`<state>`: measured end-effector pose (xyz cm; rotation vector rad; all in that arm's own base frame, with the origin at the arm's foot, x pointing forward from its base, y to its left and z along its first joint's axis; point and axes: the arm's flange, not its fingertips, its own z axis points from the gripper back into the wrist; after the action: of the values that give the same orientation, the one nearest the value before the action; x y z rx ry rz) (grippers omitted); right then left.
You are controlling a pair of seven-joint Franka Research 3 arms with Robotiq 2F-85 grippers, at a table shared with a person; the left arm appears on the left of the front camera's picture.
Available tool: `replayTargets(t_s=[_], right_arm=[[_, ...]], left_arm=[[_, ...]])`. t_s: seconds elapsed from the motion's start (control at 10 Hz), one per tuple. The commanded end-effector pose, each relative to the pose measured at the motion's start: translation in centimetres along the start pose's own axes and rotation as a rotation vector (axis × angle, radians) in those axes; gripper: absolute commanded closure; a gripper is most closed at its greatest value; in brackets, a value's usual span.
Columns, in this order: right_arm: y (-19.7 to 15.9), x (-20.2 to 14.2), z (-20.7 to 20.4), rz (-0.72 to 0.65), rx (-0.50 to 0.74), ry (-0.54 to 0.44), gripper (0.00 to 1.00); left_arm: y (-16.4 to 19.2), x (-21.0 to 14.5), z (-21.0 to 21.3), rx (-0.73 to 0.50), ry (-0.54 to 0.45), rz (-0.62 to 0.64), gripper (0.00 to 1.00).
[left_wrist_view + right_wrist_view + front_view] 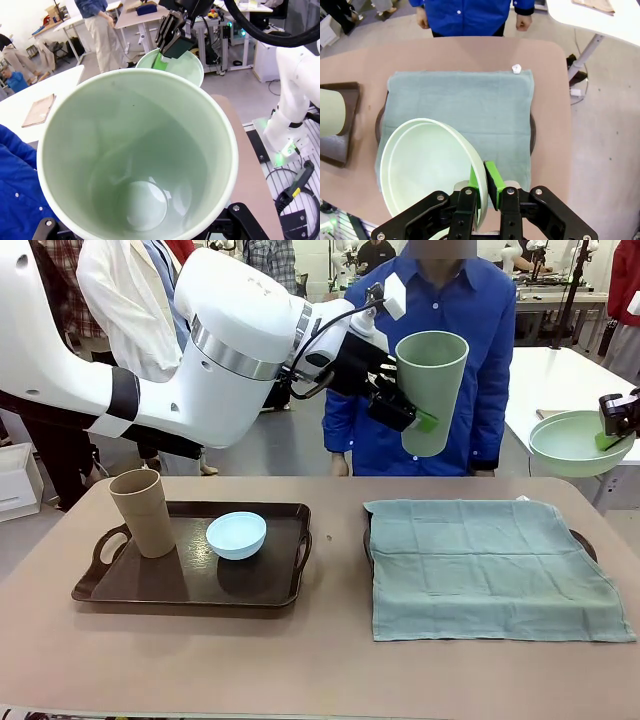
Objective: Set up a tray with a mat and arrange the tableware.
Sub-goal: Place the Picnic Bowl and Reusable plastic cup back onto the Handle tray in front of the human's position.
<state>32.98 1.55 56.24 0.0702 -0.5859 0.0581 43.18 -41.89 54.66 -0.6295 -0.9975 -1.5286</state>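
Front view: the left fingers (426, 422), arm reaching in from upper left, clamp the pale green cup (432, 380) high at upper centre, and the right fingers (607, 440) pinch the pale green bowl (570, 445) by its rim at the right edge; left wrist view: the cup's mouth faces the camera; right wrist view: the bowl overhangs the lower-left edge of the mat (470, 100).

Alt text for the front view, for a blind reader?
The left gripper holds a pale green cup aloft before a person in blue, while the right gripper grips a pale green bowl by its rim. On the table, a brown tray carries a tan cup and light blue bowl; a green mat covers a second tray.
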Motion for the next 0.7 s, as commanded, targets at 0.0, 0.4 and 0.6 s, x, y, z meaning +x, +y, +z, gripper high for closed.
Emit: replayTargets(t_s=[0.0,0.4,0.6], right_arm=[[-0.3,0.2,-2.0,0.007,0.002,0.004,0.92],[-1.5,-0.1,-10.6,0.073,0.202,0.068,0.92],[-2.4,-0.6,-13.8,0.068,0.272,0.076,0.92]], left_arm=[[0.5,-1.7,-1.0,-0.035,-0.024,0.021,0.16],[1.2,-7.3,-5.2,-0.132,-0.03,0.064,0.16],[1.2,-9.2,-6.4,-0.148,-0.042,0.07,0.16]])
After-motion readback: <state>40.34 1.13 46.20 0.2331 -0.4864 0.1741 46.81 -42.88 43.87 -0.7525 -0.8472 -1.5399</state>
